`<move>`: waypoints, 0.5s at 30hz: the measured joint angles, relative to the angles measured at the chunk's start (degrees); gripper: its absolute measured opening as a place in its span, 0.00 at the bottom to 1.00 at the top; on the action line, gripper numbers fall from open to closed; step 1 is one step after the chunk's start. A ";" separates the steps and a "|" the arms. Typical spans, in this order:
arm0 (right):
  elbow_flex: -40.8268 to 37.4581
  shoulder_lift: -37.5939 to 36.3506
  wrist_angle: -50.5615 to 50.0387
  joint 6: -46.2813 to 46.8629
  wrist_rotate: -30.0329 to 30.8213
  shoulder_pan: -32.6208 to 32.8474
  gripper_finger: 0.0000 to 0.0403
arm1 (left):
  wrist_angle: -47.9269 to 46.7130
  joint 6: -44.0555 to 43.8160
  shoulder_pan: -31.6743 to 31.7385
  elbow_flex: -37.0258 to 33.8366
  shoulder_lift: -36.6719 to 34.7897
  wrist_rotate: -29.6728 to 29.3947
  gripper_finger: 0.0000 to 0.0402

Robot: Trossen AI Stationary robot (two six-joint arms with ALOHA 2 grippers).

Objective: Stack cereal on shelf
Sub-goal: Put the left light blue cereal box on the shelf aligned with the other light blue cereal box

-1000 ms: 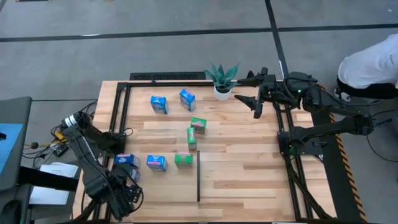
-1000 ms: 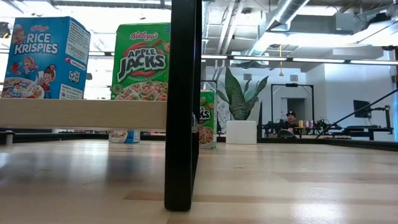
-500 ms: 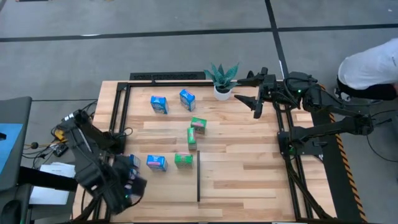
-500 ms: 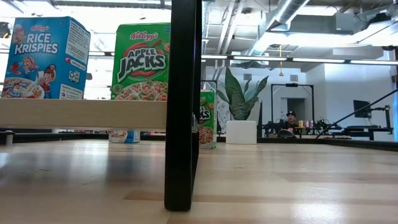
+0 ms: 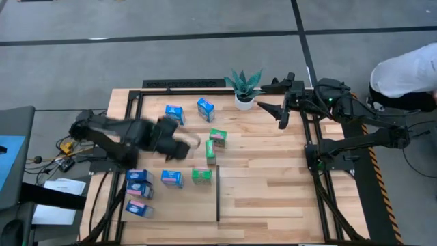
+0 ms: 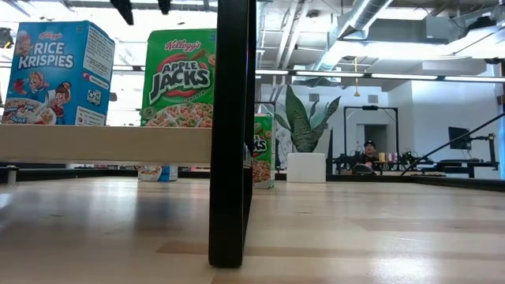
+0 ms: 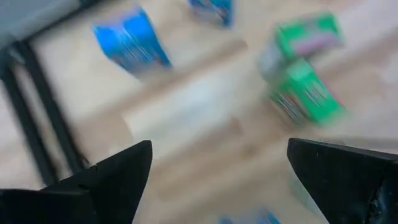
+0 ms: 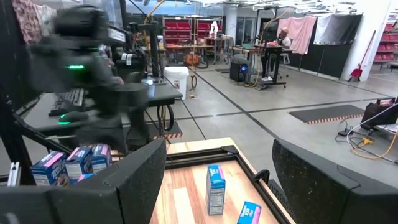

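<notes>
A spiky green plant in a small white pot (image 5: pixel 244 87) stands at the far edge of the table. A person in a white top (image 5: pixel 406 72) is off to the right. Beyond lies grey concrete floor (image 5: pixel 171 41) crossed by dark lines.

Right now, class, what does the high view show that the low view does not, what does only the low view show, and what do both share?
Only the high view: both arms whole, the left hand over the table's planks near the green cereal boxes, the right hand waiting beside the plant, and three blue boxes by the left rail.
Only the low view: the printed fronts, Rice Krispies and Apple Jacks, and the room behind.
Both: the plant and the black divider strip.
</notes>
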 joint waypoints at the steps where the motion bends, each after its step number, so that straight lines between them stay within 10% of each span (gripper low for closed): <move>1: -0.01 0.00 0.02 0.00 0.00 0.00 0.79 | -0.07 3.58 2.84 0.00 0.00 -0.88 0.91; 9: -0.01 0.02 0.04 0.00 0.00 0.00 0.79 | 1.19 24.93 22.35 -0.28 0.04 -5.70 0.91; 15: 0.00 0.02 0.04 0.00 0.35 -0.02 0.79 | 9.72 36.37 32.06 -3.63 -0.20 1.39 0.91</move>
